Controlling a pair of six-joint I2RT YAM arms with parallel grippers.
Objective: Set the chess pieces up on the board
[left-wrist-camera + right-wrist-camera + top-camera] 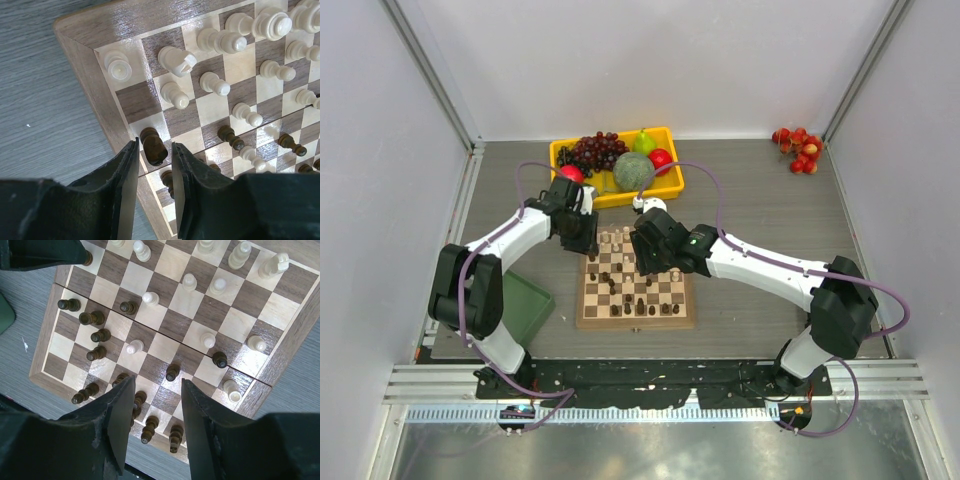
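At the far left one green flat tray [528, 305] lies on the tabletop [760, 200], near the board [635, 322] but not touching it. My left pincer [154, 146] hangs low over the board's left edge. Its two fingers [127, 190] stand close on either side of one dark piece [152, 145] on a pale square. I cannot tell if they squeeze it. A pale pawn [175, 95] stands just past it, and another dark one peeks out beside my finger.

Behind the board sits one yellow tray [674, 178]. In it I count one bunch of dark grapes [597, 150], one green pear [644, 142], one round green melon [633, 171] and two red fruits [661, 158].

The board lies in the middle, with the chess pieces [150, 298] spread over it. From above, my two arms hide its far part. In my right wrist view I count twelve pale ones and at least ten dark ones. Some hide behind my fingers.

My right pincer [157, 384] hangs over the middle of the board. Its fingers are wide apart and hold nothing.

Far right, in the back corner, lies one little heap of small red fruits [797, 150], well apart from the board.
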